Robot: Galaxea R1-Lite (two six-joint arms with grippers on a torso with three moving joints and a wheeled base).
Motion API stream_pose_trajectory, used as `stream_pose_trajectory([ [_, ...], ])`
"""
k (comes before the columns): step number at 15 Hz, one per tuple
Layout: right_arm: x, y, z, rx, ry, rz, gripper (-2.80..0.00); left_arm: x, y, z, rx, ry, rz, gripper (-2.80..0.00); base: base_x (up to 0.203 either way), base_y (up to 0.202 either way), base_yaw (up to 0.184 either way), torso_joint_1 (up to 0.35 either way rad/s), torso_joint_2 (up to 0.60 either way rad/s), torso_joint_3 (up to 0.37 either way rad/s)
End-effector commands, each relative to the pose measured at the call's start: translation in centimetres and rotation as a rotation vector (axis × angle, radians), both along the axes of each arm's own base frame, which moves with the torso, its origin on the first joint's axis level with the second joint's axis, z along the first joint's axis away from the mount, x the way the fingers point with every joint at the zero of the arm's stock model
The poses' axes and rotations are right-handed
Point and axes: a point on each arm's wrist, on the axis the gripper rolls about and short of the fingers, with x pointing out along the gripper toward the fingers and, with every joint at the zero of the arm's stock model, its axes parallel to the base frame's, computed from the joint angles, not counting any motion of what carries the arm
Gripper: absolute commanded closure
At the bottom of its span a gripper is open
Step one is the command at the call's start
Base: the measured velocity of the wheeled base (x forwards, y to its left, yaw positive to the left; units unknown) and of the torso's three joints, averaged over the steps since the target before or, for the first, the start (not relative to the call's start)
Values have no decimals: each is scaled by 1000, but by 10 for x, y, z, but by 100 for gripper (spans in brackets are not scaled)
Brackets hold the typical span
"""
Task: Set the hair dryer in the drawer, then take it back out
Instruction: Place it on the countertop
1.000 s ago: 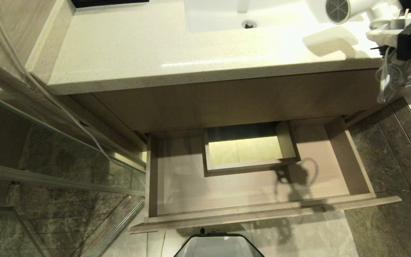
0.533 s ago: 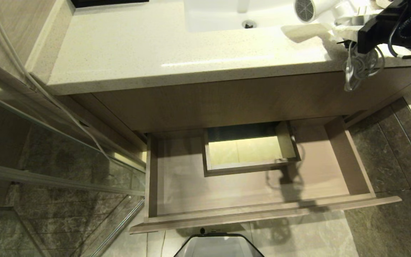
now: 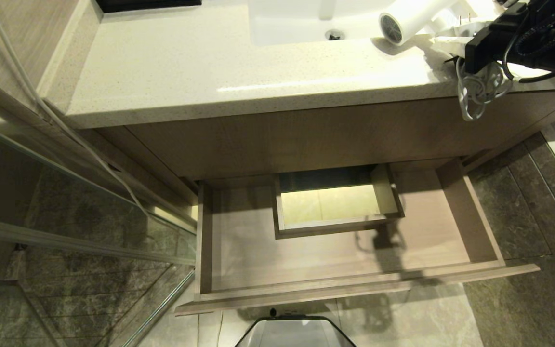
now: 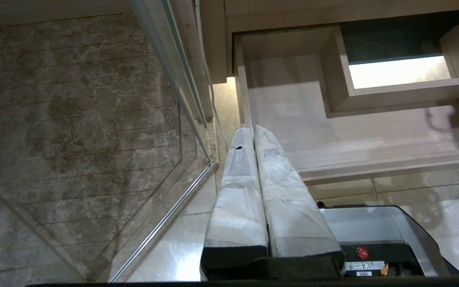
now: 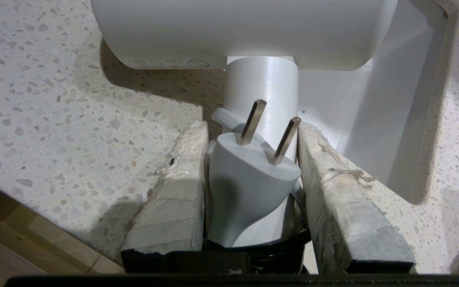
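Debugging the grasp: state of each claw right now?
Left claw: shut, holding nothing.
Right claw: shut on the hair dryer handle and plug.

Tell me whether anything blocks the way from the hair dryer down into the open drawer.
Nothing visible does. The right hand holds the hair dryer over the countertop; the drawer below is pulled out, and its floor shows bare around the boxed cut-out at the back.

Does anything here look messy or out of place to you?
Yes: the hair dryer, gripped by the right pincer over the counter, has its cord dangling in loose loops past the counter edge, and the plug is squeezed in with the handle. The drawer stands open, empty.
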Motion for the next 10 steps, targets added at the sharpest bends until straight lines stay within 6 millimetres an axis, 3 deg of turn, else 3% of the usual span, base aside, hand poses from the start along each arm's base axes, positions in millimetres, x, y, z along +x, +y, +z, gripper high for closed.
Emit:
stream_pose_trajectory([
  [1, 6, 1, -6, -4, 16, 5, -280, 0, 0, 0, 0, 1, 0, 0, 0, 0, 0, 0, 0, 0],
  [7, -3, -8, 5, -15, -19, -21, -280, 0, 0, 0, 0, 1, 0, 0, 0, 0, 0, 0, 0, 0],
  [10, -23, -16, 20, -17, -53, -44, -280, 0, 0, 0, 0, 1, 0, 0, 0, 0, 0, 0, 0, 0],
])
